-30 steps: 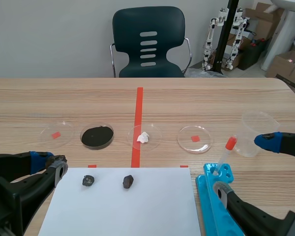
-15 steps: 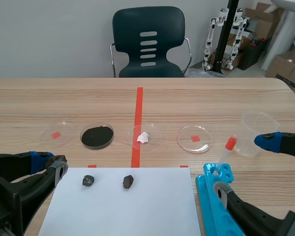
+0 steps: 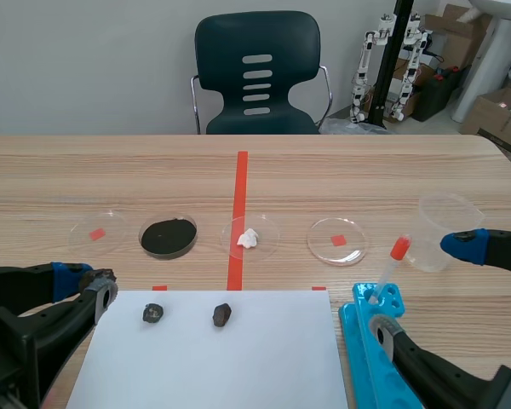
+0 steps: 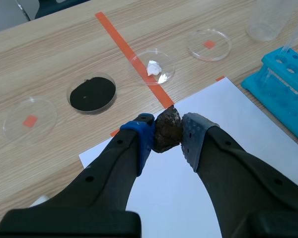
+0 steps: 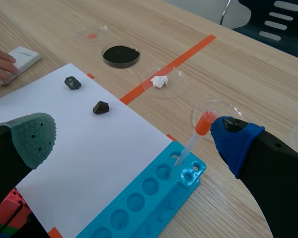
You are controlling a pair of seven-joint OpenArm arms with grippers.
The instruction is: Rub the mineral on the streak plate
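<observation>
Left gripper [image 4: 168, 131] clamped on dark mineral [image 4: 167, 130], over white paper [image 4: 228, 114]. Right gripper [image 5: 134, 136] jaws wide, blue rack [image 5: 149, 193] ahead between them. White streak plate [image 5: 21, 57] off paper's 9 o'clock edge, person's hand [image 5: 0, 63] beside it.

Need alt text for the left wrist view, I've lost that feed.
The left tool is shut on a dark rock, with a white sheet of paper under it. Ahead lie a dish of black powder and a dish with a white lump; a blue rack stands beside.
</observation>
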